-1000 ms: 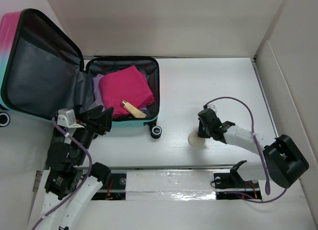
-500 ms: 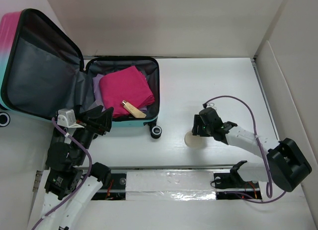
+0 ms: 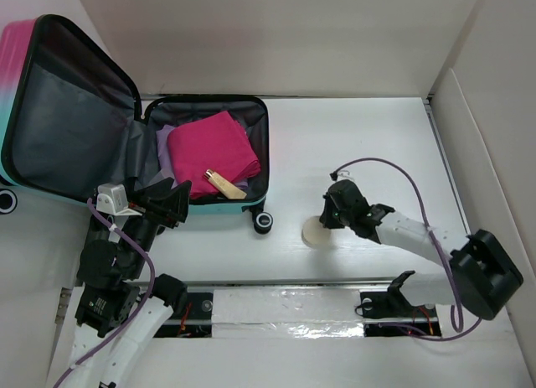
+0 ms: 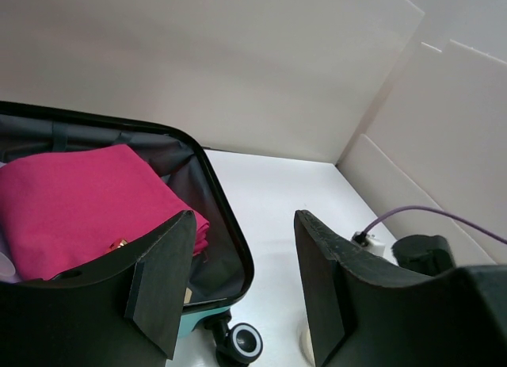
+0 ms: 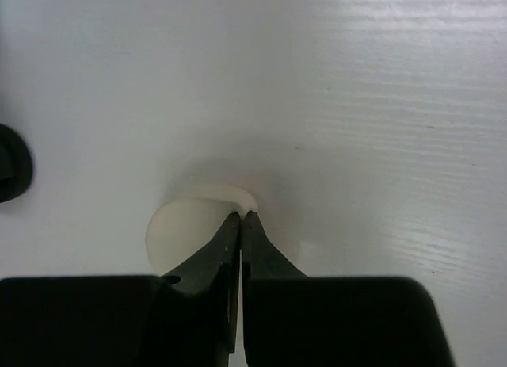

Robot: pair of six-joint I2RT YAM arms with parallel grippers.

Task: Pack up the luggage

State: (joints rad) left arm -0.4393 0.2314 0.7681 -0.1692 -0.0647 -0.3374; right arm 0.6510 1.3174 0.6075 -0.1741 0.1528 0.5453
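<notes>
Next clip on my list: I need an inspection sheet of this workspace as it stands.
Surface: white table, no spills seen.
Job's things: luggage open, lid raised at left; its base holds a folded pink cloth over a lavender item, with a small tan object on top.
Clutter: cream disc at the right tool's tips, outside the luggage.
Grippers: left tool open, empty, by the luggage's near edge; right tool shut, tips at the disc's rim, grip unclear.
Cables: purple cable loops over the right arm.
Surroundings: white panels behind and right.
</notes>
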